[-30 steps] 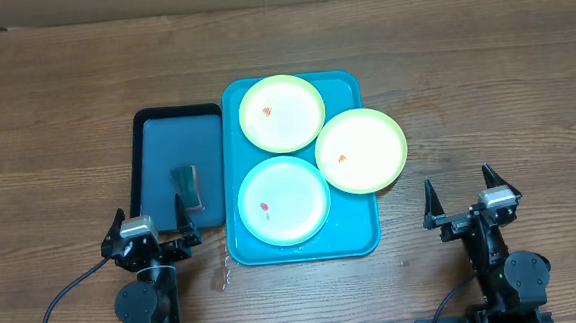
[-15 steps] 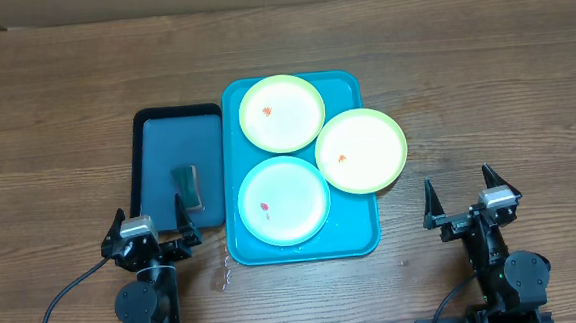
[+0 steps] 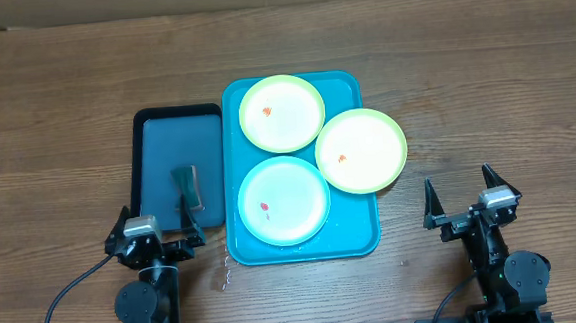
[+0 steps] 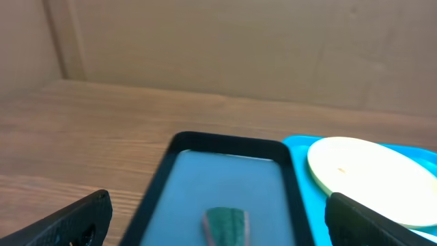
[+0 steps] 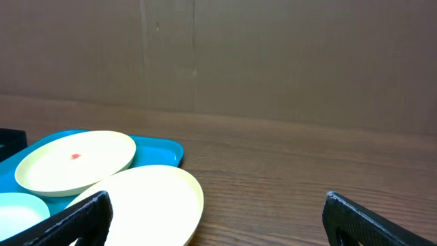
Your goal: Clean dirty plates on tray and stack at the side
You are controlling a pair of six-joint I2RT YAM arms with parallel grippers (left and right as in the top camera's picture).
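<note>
While both arms sit at the near edge of the table [image 3: 54,96], the left gripper [image 3: 152,212] and right gripper [image 3: 456,179] each hold their two fingers spread wide with nothing between them. Three dirty plates [image 3: 281,113] lie on the one teal tray [image 3: 358,239]: two yellow-green and one light blue plate [image 3: 283,200], each with a single red-orange smear. One yellow-green plate lies at the tray's far end. The other yellow-green plate [image 3: 361,151] overhangs the right rim. The blue one lies at the near left. One dark tray [image 3: 157,154] lies just beside the teal tray's left side, holding one green block [image 3: 186,188]. Bare wood lies open to the right of the teal tray and across the far side.
</note>
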